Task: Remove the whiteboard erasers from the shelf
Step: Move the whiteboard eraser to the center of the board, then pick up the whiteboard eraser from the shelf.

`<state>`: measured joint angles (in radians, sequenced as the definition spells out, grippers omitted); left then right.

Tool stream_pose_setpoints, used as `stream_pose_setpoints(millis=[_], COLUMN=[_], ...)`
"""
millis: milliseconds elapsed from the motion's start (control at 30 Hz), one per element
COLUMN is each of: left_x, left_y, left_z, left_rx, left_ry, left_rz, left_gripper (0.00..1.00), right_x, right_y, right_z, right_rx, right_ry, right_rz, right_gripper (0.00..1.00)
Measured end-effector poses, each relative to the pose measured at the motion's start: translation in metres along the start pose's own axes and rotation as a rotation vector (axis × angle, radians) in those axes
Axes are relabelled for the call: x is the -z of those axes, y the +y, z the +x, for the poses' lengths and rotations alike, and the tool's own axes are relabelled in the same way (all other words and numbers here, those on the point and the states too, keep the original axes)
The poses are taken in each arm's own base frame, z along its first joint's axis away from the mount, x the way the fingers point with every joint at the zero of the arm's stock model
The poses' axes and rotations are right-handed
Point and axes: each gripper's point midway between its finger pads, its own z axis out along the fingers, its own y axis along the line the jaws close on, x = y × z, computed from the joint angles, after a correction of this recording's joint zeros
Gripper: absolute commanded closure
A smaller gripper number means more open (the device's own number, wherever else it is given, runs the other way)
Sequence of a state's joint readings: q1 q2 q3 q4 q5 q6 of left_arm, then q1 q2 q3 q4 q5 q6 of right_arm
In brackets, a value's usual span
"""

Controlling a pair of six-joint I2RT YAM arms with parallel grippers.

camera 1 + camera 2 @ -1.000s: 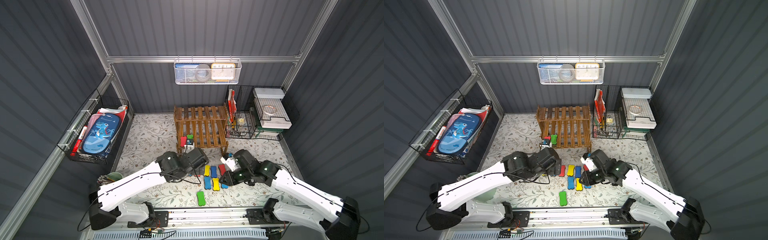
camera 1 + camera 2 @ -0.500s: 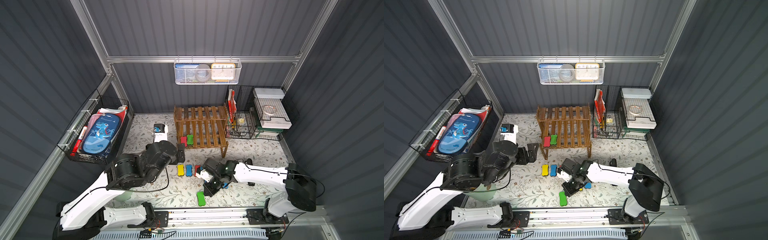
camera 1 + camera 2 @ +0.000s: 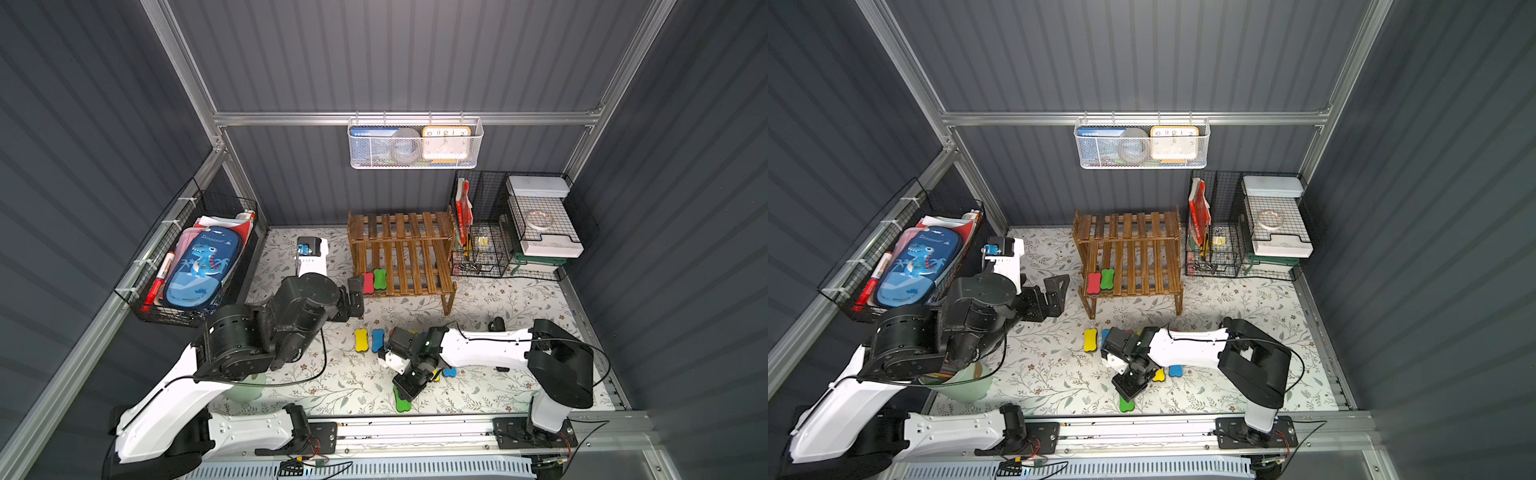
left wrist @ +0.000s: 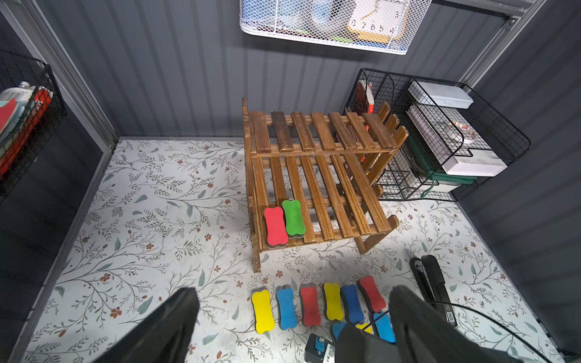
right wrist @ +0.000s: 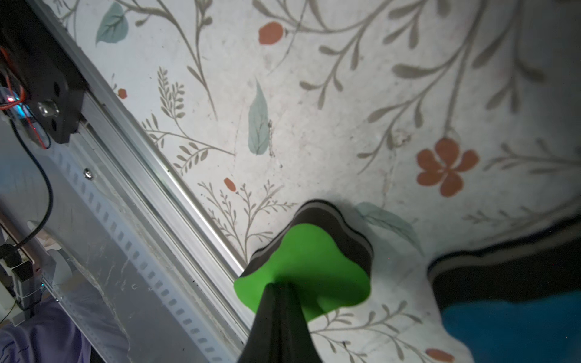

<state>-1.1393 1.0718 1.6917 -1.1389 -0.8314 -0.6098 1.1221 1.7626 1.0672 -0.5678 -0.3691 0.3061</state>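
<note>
The shelf [image 3: 419, 253] [image 3: 1142, 257] [image 4: 323, 176] holds a red eraser [image 3: 368, 282] [image 4: 275, 225] and a green eraser [image 3: 379, 278] [image 4: 293, 217] side by side at the left end of its lower tier. Several more erasers [image 4: 309, 305] lie in a row on the floor in front. My left gripper [image 3: 356, 296] [image 4: 292, 292] hangs open and empty just left of the lower tier. My right gripper [image 3: 406, 388] [image 5: 279, 284] is shut, its tips over another green eraser [image 3: 401, 402] [image 5: 301, 267] near the front rail, with nothing between them.
A black wire organiser [image 3: 515, 232] stands right of the shelf and a white mesh basket [image 3: 415, 143] hangs on the back wall. A side basket [image 3: 137, 286] holds a pencil case. A black stapler [image 4: 434, 289] and a green cup [image 3: 247, 388] sit on the floor.
Over the last second my left arm rose from the floor row to the shelf's left side. My right arm swung to the front green eraser and its jaws closed.
</note>
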Motion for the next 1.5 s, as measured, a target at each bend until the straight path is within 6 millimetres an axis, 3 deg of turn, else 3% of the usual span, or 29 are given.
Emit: stream_pose_setpoints(millis=[733,933,1033,1233,1367,1500], left_x=[0.002,-0.004,-0.011,-0.036,-0.063,-0.112], left_y=[0.009,0.008,0.006,-0.006,-0.015,-0.001], left_z=[0.001,0.01,0.018,0.05,0.07,0.086], left_rx=[-0.012,-0.034,-0.055,-0.11,-0.137,-0.1], left_ry=[-0.009,0.01,0.032,0.113,0.186,0.277], left_rz=[-0.03,-0.042,-0.052,-0.074,-0.101,-0.172], left_gripper=[0.01,0.01,0.01,0.01,0.01,0.01], right_x=[0.02,0.028,0.049,0.124,0.166,0.199], right_y=[-0.053,-0.055,-0.049,-0.03,-0.042,-0.064], right_z=[-0.05,-0.054,-0.06,-0.064,-0.046,-0.023], right_rx=[-0.075,-0.074,-0.068,-0.058,-0.11,-0.193], right_ry=[-0.178,-0.21,-0.273,-0.506,-0.633,-0.74], right_rz=[0.237,0.258,0.251,0.227,0.237,0.24], right_gripper=[1.0,0.91,0.81,0.62,0.6,0.59])
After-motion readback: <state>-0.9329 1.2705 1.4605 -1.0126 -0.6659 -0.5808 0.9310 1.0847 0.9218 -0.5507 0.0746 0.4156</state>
